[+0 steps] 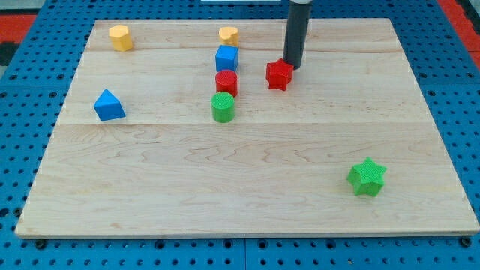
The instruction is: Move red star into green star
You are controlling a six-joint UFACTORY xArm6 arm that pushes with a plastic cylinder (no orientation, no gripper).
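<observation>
The red star (279, 74) lies on the wooden board near the view's top, right of centre. My tip (292, 66) is right at its upper right edge, touching or almost touching it. The green star (367, 178) lies far off toward the view's bottom right, well apart from the red star.
A blue cube (226, 58), a red cylinder (226, 82) and a green cylinder (223, 107) stand in a column left of the red star. A yellow block (229, 34) sits above them. Another yellow block (120, 37) is at top left, a blue triangular block (109, 105) at left.
</observation>
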